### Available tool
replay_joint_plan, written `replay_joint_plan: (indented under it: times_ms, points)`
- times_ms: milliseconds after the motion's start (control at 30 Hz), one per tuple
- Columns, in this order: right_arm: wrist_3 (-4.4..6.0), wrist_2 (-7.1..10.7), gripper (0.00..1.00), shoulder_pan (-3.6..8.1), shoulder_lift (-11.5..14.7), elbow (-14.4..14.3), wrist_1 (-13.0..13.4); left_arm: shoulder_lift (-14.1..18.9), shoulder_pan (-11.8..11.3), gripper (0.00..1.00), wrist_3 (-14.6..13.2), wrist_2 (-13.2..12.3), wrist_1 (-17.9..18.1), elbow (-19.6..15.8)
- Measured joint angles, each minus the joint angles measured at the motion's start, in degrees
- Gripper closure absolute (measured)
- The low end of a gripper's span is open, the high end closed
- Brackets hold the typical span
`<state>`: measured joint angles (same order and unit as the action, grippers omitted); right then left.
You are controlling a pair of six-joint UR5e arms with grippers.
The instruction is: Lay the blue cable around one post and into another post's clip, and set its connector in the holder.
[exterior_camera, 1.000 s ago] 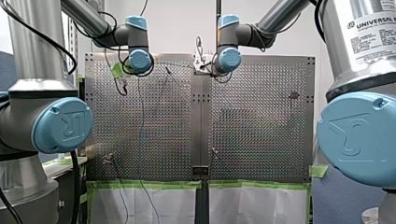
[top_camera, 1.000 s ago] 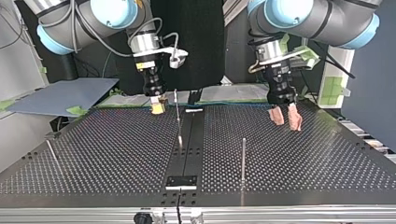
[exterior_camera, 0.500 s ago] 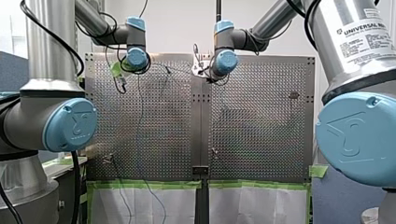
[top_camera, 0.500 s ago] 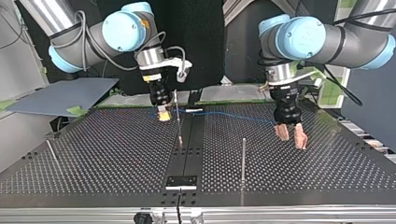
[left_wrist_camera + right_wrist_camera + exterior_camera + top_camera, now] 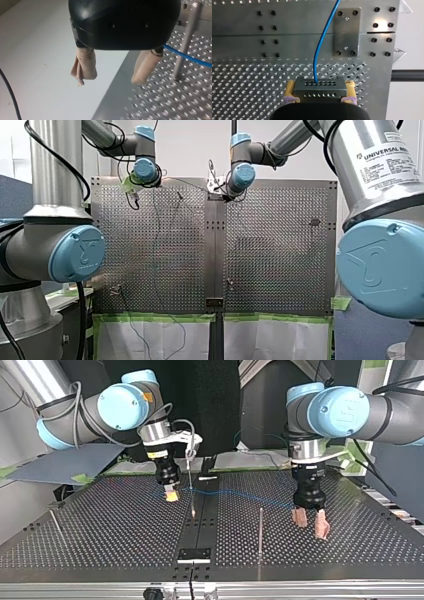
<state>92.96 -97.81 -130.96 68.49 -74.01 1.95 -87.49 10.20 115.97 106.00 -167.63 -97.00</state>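
blue cable (image 5: 318, 57) end cut off, connector (image 5: 319, 87) base behind right hand (image 5: 320, 93)

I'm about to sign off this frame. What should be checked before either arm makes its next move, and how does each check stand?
1. Connector gripped by my right gripper: ok, it sits between the yellow pads.
2. My left gripper free to grasp: ok, its fingers are apart with nothing between them.
3. Blue cable laid around a post: not ok, it only crosses the post beside my left gripper.
4. Cable in a clip: cannot tell, no clip can be made out.
5. Connector set down: not ok, my right gripper holds it.
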Motion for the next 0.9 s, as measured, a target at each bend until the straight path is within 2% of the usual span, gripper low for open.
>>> replay_joint_plan:
  times_ms: [233,633,733,900]
  points:
    - [-0.06,1.11,1.0,0.83,-1.28,3.85,-3.84,-0.67,-0.95,0.0,2.53,-2.81,-3.73,3.74]
    - [-0.06,1.72,1.0,1.65,-6.64,9.54,-9.54,-3.57,-2.46,0.0,6.76,-6.01,-9.34,9.63]
    - [-0.07,1.72,1.0,1.92,-7.65,10.78,-10.46,-3.96,-2.92,0.0,8.06,-7.04,-9.17,11.02]
    - [-0.09,1.74,1.0,2.37,-8.29,13.13,-10.34,-5.22,-3.41,0.0,9.81,-8.45,-8.43,13.33]
